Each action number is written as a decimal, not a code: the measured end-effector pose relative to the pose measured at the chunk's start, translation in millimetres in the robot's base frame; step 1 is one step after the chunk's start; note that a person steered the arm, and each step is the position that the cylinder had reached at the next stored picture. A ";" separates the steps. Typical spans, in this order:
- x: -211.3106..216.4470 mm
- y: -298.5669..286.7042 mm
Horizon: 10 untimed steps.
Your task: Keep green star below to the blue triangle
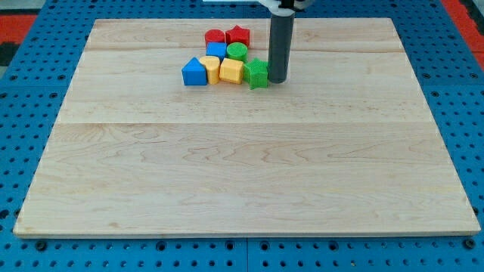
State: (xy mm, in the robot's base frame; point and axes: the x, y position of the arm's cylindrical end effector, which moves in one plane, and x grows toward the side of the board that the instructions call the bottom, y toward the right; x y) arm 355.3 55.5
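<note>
Near the view's top of the wooden surface (242, 166), the tool's tip (277, 80) touches the green star (257, 73) from the view's right; having no jaws, it clamps nothing. The blue triangle (193, 72) lies well left, level with the star, so a push down and left seems needed.

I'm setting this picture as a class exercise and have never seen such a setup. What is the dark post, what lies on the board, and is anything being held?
One camera looks across a wooden board. The dark post is a robot arm's rod; it holds nothing and only pushes. My tip sits just right of the green star. The blocks cluster near the view's top: blue triangle at the left, two yellow blocks, a blue block, a green round block and two red blocks.
</note>
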 end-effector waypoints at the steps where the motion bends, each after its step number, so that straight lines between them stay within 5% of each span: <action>1: 8.7 2.5; 2: 7.9 25.2; 3: -48.2 18.2; 9: 31.1 -45.1; 10: 49.9 -15.0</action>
State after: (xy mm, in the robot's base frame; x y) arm 405.2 40.4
